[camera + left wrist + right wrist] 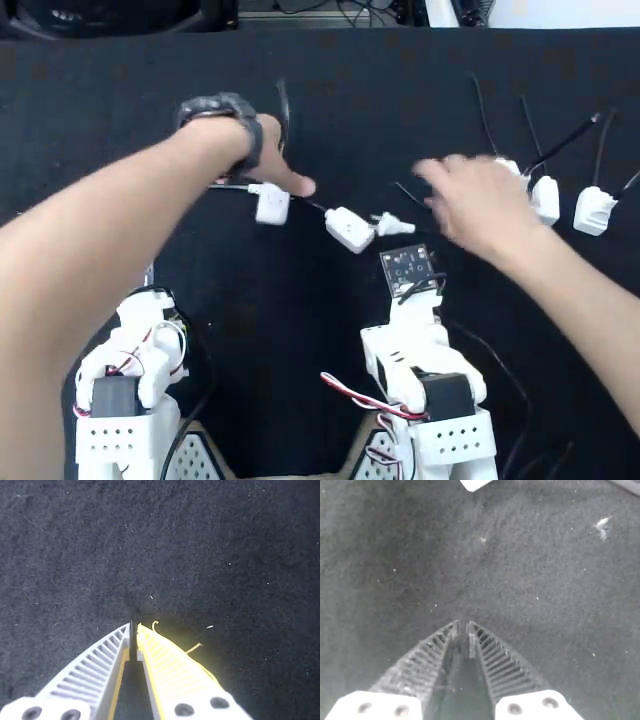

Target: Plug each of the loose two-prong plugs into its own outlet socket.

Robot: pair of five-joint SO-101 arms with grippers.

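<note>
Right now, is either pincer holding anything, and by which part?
Nothing is held. The left pincer and the right pincer are both shut and empty above the black mat. A person's hand is at one white plug.

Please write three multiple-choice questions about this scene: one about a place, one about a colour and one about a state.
1. Where is the watch? A on a plug; B on a person's arm; C on a socket.
2. What colour is the table? A black; B white; C green.
3. The left gripper is: A wide open; B shut on a plug; C shut and empty.

Key: 1 B, it wraps around the arm near the hand. 2 A, the whole surface is black. 3 C, it is closed with nothing in it.
</note>
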